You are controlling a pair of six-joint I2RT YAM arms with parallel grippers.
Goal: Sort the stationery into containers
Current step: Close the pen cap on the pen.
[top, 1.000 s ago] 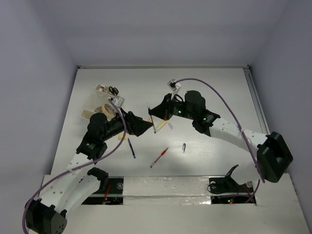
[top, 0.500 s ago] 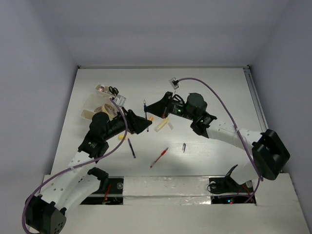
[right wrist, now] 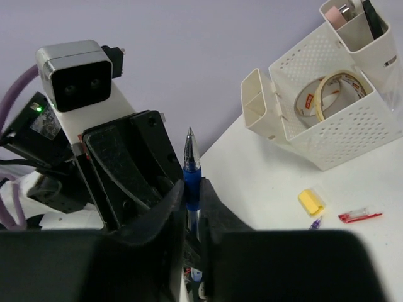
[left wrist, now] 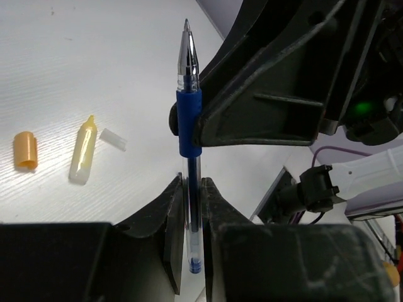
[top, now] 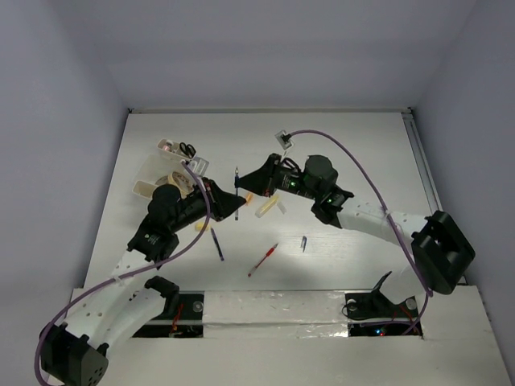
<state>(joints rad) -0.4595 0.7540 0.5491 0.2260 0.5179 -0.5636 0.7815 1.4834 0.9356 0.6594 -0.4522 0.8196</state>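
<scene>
A blue pen (top: 237,183) with a clear barrel stands upright above the table between my two grippers. My left gripper (top: 232,206) is shut on its lower barrel (left wrist: 192,214), the jaws tight on both sides. My right gripper (top: 246,187) is opening around the blue rubber grip (right wrist: 191,179) just below the tip. The containers (top: 163,173) are whitish perforated boxes at the back left, with tape rolls (right wrist: 330,94) in the large one and black-handled scissors (top: 187,149) in a small side cup. They stand left of both grippers.
On the table lie a red pen (top: 263,260), a dark blue pen (top: 217,244), a pale yellowish tube (left wrist: 84,150), an orange cap (left wrist: 25,150), a yellow bit (right wrist: 311,201) and a small dark piece (top: 303,242).
My right gripper carried the blue pen left to the left gripper. The left jaws, open before, have closed on the pen's lower barrel.
</scene>
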